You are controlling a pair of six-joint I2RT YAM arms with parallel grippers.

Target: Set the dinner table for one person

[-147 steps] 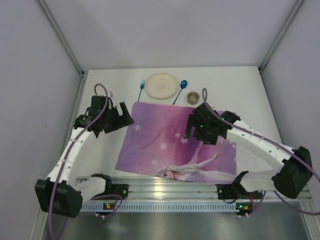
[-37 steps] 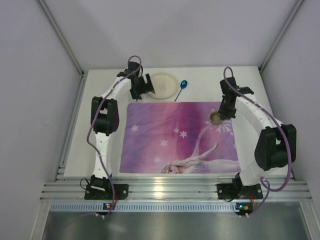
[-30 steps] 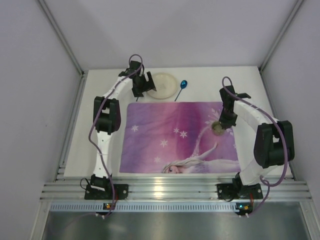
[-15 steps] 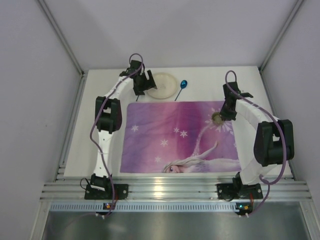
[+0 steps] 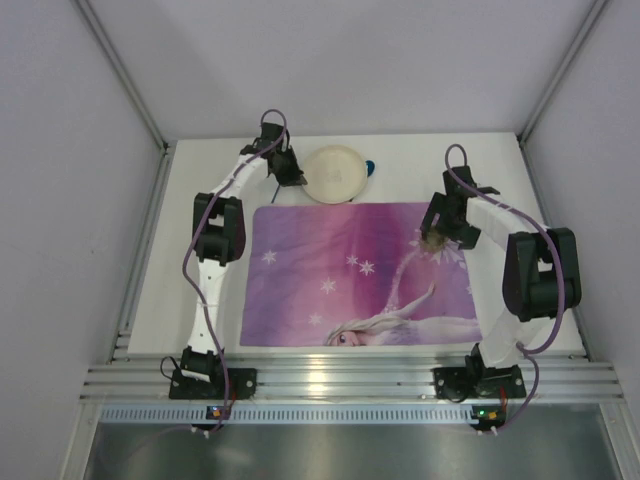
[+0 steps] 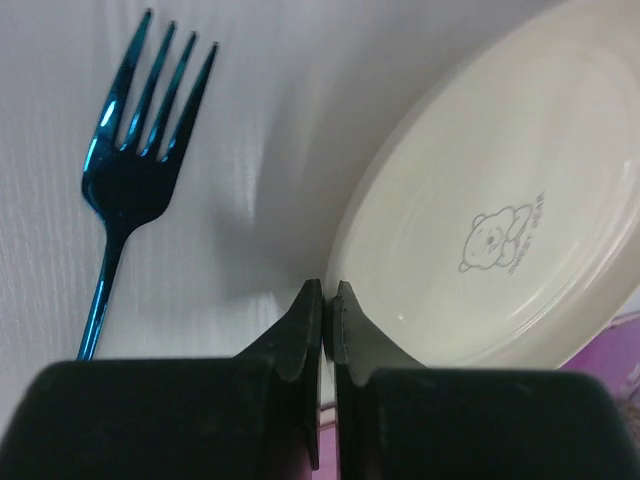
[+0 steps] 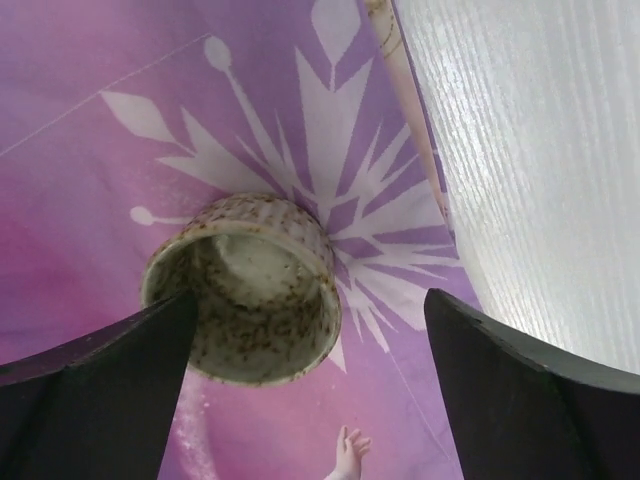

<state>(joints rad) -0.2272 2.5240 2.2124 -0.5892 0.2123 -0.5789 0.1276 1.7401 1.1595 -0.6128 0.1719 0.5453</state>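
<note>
Fork (image 6: pixel 125 180) lies upper left on the white bench (image 5: pixel 500 170); the mat fills the overhead view's middle. Left gripper (image 6: pixel 325 295) jaws pinch the plate (image 6: pixel 500 220) rim almost shut; best keep it level and land it on the mat (image 5: pixel 330 280) centre. Right gripper (image 7: pixel 310 300) jaws stand wide astride the cup (image 7: pixel 245 290), holding nothing, at the mat's upper right.

Small curved lettering (image 6: pixel 527 243) beside a bear drawing (image 6: pixel 489 238) on the plate (image 6: pixel 520 130); too blurred to read.
</note>
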